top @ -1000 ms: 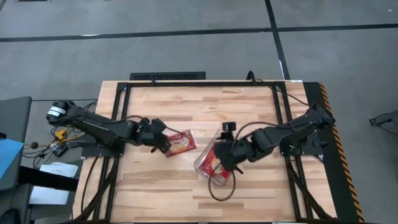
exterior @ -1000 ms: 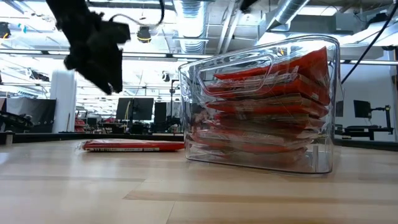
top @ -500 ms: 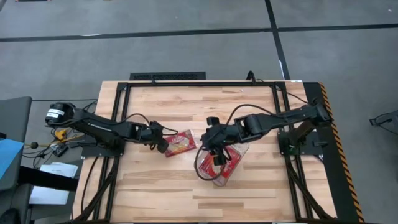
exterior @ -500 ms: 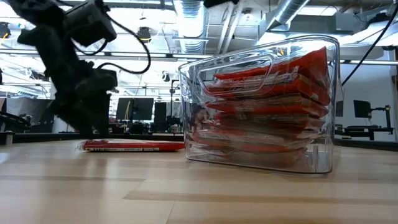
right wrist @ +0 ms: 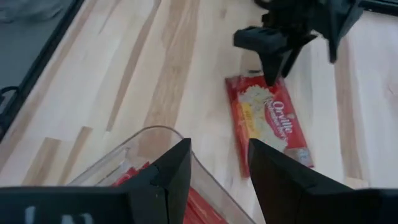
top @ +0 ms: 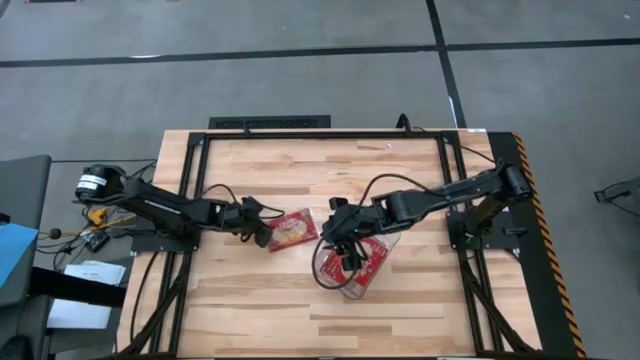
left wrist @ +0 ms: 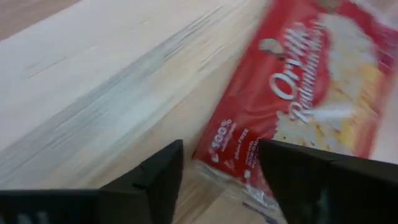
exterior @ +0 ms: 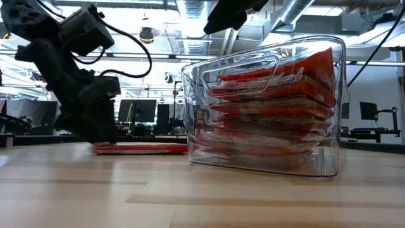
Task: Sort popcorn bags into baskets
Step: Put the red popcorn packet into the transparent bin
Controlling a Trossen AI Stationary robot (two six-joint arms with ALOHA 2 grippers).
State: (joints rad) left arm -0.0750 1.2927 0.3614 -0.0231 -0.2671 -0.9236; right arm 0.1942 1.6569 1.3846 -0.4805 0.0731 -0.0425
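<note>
One red popcorn bag (top: 293, 230) lies flat on the wood, left of the clear tub (top: 322, 268); it also shows in the left wrist view (left wrist: 311, 93) and the low view (exterior: 152, 148). Several more red packets (exterior: 272, 107) are stacked inside the tub (exterior: 329, 158). My left gripper (top: 264, 235) is open and down at the loose bag's left end (left wrist: 239, 177), with one finger on each side of it. My right gripper (top: 338, 238) is open and hovers over the tub's far-left corner, its fingers (right wrist: 219, 146) pointing toward the loose bag (right wrist: 267, 124). My left gripper (left wrist: 221, 149) stands low at the table, coming slanting from the table's left. Its open fingers flank the crimped left end of the loose bag, which lies flat on the wood. Whether a finger touches the bag, I cannot tell.
A black metal frame (top: 300, 135) runs around the table's far and side edges. A dark cable loop (top: 345, 300) hangs from the right arm by the tub's near end. Bare wood (top: 250, 310) lies toward the near edge.
My left gripper came down from above to the table at the loose bag's left end. My right gripper moved from over the tub's middle toward the table's left and far side, nearer the loose bag. The tub and its packets stayed put.
</note>
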